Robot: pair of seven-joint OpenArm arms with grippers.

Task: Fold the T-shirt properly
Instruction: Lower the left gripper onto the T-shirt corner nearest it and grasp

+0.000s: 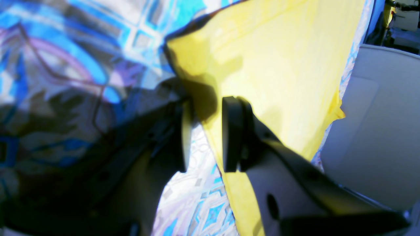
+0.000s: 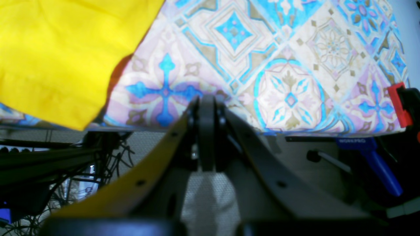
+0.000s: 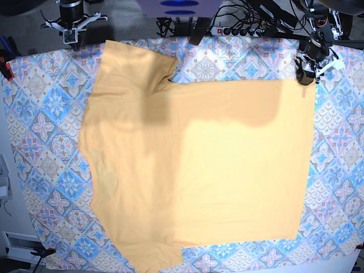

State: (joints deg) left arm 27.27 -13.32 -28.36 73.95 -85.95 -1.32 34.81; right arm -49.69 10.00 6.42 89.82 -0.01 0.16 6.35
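The yellow-orange T-shirt lies spread flat on the tile-patterned tablecloth, plain face up, with no lettering visible. One sleeve points toward the back left and the other toward the front. My left gripper is at the shirt's back right corner. In the left wrist view its jaws stand apart over the edge of the shirt, with tablecloth showing in the gap. My right gripper sits at the back left table edge, off the shirt. It is shut on nothing, and a sleeve of the shirt lies to its right.
A red clamp and a blue-handled clamp hold the tablecloth at the table edge. Cables hang below that edge. A power strip lies behind the table. A pale grey surface lies beyond the table's side.
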